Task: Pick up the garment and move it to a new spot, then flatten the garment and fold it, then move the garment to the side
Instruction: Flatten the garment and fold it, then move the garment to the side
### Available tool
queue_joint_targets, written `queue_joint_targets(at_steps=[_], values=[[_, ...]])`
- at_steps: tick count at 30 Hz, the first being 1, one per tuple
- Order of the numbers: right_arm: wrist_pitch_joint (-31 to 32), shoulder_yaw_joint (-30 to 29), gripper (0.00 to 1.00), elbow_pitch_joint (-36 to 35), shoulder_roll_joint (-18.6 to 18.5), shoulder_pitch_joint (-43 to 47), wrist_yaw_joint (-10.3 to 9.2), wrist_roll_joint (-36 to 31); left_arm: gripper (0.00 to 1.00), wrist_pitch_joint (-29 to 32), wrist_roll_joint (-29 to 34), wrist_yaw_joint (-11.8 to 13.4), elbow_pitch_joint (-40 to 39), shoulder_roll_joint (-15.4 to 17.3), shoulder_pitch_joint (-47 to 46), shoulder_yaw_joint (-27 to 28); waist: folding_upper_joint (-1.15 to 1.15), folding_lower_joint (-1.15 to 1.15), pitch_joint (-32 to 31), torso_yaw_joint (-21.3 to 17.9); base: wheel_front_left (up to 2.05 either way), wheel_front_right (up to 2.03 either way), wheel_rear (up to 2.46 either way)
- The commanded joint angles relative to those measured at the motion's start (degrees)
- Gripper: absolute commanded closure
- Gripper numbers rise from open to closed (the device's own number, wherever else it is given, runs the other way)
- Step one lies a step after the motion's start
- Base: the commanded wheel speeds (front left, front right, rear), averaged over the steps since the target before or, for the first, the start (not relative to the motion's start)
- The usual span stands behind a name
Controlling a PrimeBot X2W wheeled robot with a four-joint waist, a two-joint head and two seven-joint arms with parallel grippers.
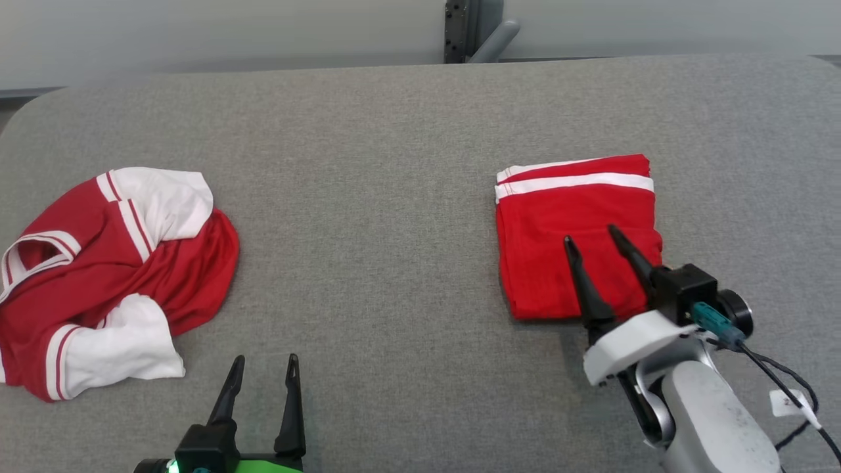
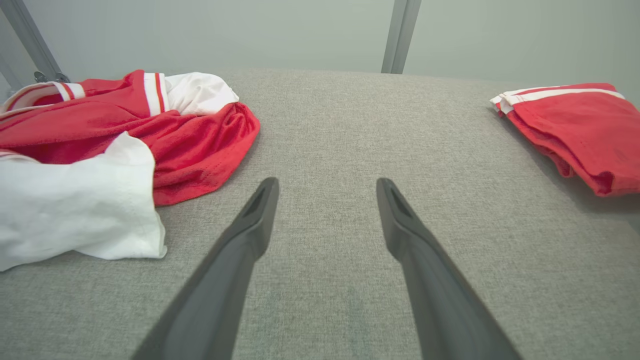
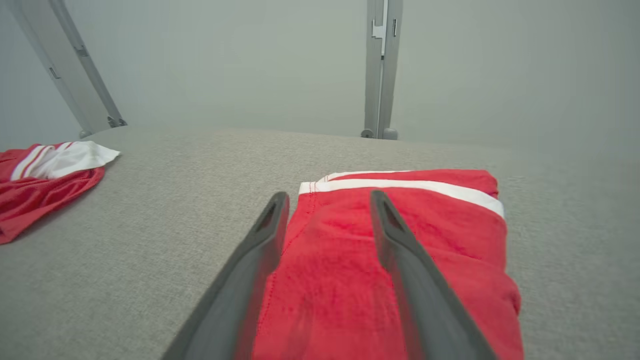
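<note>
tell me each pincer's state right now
left pincer: open, empty
right pincer: open, over the folded red garment, not gripping it

Grey fabric tabletop [image 1: 394, 164] — dark metal post [image 1: 460, 29] behind.

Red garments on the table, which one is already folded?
The right garment, a flat, neat rectangle with white stripes along its far edge, under the right gripper; the left garment is a crumpled heap.

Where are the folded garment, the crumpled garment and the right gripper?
folded garment [image 1: 558, 210], head view, red middle of its top layer.
crumpled garment [image 1: 118, 269], head view, red fabric at its middle.
right gripper [image 1: 590, 234], head view, midway between the tips of its jaws.
</note>
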Motion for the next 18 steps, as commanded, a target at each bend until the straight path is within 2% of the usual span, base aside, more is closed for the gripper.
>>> queue_joint_targets(at_steps=[1,8,14,18], values=[[-0.4,-1.6,0.00,-1.6,-0.1,2.2,-0.01,-0.6,0.00,-0.2,0.2,0.2,-0.5,0.1,1.2,0.8,0.06,0.00,-1.3,-1.7,0.00,0.00,0.00],[-1.1,-9.0,0.00,-6.6,-3.7,10.2,-0.01,-6.6,0.00,-0.2,0.8,-1.1,-2.1,0.1,2.1,3.4,0.06,0.00,-3.4,-2.2,0.00,0.00,0.00],[-1.2,-15.7,0.00,-8.8,-1.5,17.3,-0.02,-7.4,0.00,-0.2,-0.5,-1.9,-2.3,0.1,2.3,6.0,0.06,0.00,-6.1,-0.3,0.00,0.00,0.00],[-1.2,-17.7,0.00,-9.6,0.1,19.3,-0.01,-7.4,0.00,-0.2,-0.3,-2.5,-1.9,0.1,2.8,6.7,0.06,0.00,-6.7,0.2,0.00,0.00,0.00]])
